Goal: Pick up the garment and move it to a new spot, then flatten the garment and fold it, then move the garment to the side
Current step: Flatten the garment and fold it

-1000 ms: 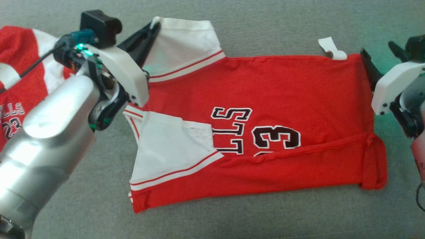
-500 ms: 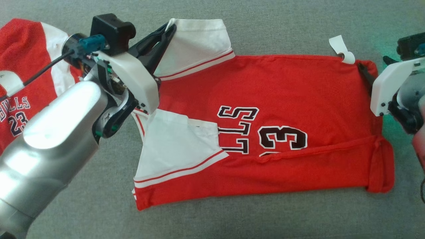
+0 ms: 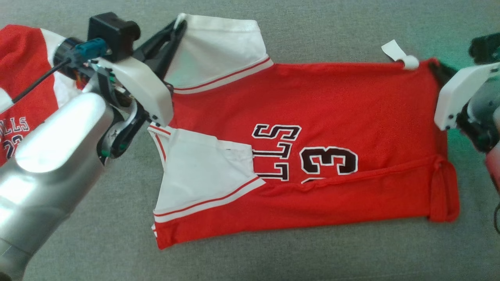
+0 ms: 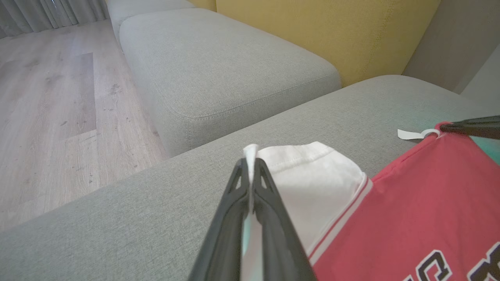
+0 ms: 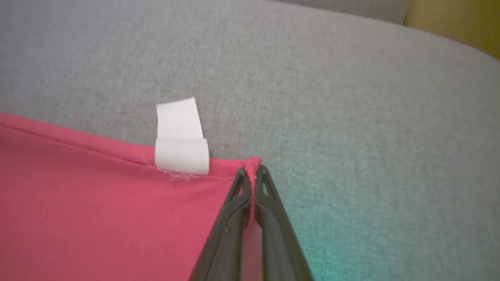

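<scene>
Fig. One red garment (image 3: pixel 332 101) spread flat on one grey cushion (image 3: pixel 312 257), near long edge folded over. Two white sleeves: near sleeve (image 3: pixel 199 171) and far sleeve (image 3: pixel 218 47). Two grippers, both clamped on cloth: left gripper (image 4: pixel 250 164) on the far sleeve's corner, right gripper (image 5: pixel 252 171) on the far hem corner, beside one white tag (image 5: pixel 180 146). One second jersey (image 3: pixel 19 58) at far left.

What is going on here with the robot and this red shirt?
A two-armed robot is folding a red jersey spread on a grey sofa cushion. Its left hand is shut on the edge of the far white sleeve, and its right hand is shut on the far hem corner, beside a white tag. The near side of the jersey is already folded over its number. A second red jersey lies off to the robot's left.
</scene>
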Robot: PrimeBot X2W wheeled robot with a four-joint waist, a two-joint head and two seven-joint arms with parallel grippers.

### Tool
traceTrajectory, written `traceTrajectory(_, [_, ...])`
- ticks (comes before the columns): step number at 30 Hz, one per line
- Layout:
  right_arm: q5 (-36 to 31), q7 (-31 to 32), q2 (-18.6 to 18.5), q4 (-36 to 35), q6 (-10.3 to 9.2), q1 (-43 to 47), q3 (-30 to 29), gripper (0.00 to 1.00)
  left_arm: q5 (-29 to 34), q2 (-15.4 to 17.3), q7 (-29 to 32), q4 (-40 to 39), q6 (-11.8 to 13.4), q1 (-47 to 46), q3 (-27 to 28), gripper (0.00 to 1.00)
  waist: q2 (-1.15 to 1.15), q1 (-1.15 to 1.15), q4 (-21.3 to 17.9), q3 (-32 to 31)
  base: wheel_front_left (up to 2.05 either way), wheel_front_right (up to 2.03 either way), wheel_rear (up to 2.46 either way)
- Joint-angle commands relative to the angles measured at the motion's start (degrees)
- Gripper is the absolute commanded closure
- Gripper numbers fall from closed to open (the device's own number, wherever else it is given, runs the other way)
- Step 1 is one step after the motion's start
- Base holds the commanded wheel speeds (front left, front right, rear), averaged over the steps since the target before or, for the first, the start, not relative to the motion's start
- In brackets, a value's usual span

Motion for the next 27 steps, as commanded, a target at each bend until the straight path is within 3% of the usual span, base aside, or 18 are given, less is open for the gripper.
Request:
traceTrajectory(1, [0.06,-1.78,-1.33,-1.07,0.37,-2.15,-0.49,1.00,0.66,2.42,-0.94,-0.53,0.53,-2.43,3.30,1.00,0.00,0.00,-0.16,0.18,0.00,0.00,0.00])
traceTrajectory(17, [-3.53,-17.21,3.39,4.23,0.37,-12.66,-5.76,1.00,3.50,-1.23,-9.30,11.62,-0.15,-12.95,7.09,1.00,0.00,0.00,-2.06,4.24,0.00,0.00,0.00])
traceTrajectory(27, [-3.48,-23.17,5.48,9.52,0.37,-15.65,-6.02,1.00,4.62,-6.10,-16.36,21.09,-3.46,-16.65,6.83,1.00,0.00,0.00,-1.56,3.31,0.00,0.00,0.00])
